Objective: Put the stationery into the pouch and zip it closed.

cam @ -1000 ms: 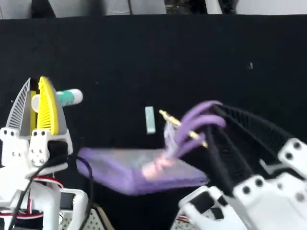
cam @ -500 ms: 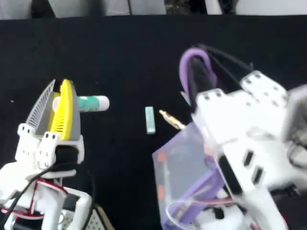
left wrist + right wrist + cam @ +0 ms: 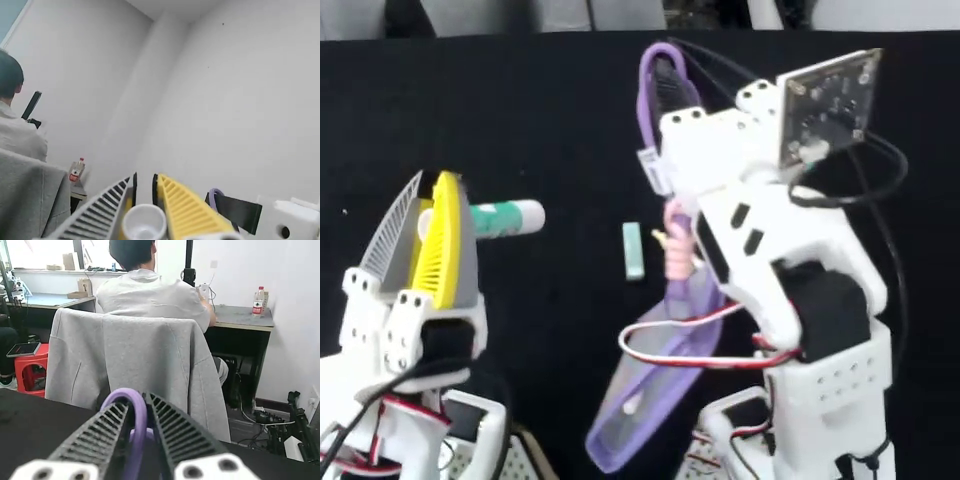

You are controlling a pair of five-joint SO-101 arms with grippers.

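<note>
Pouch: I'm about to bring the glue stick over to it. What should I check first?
1. Left end effector shut on glue stick: ok.
2. Right end effector shut on the purple loop: ok.
3. Pouch lying flat on the table: not ok, it hangs tilted from the loop.
4. Pouch mouth open and facing the glue stick: cannot tell.
5. Other stationery packed: not ok, green bar and gold pen lie on the table.
</note>
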